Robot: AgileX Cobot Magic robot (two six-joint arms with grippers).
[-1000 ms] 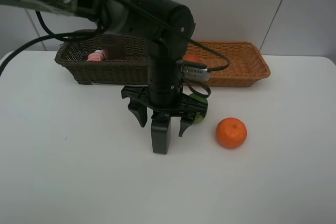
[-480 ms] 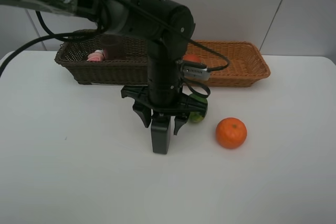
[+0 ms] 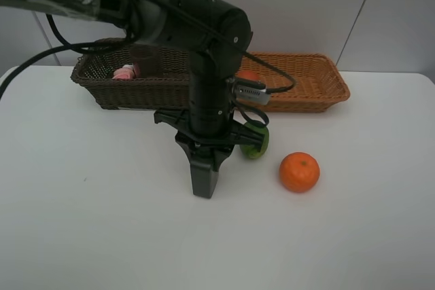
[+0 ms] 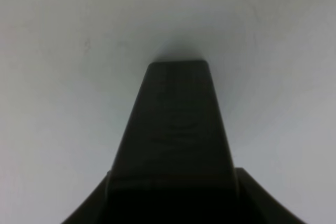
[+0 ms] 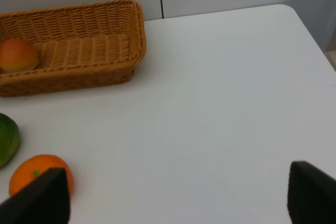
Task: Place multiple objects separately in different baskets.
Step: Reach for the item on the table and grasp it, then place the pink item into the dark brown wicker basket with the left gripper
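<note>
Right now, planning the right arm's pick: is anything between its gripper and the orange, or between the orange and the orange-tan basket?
Nothing visible does. Bare table lies between the right gripper and the orange, and on to the orange-tan basket; the green fruit sits off to one side.

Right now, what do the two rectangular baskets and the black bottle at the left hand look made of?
Dark brown rectangular basket: woven wicker, matte, strands visible. Orange-tan rectangular basket: the same weave in lighter strands. Black rectangular bottle: smooth, dull, probably plastic; too dark to be sure.
</note>
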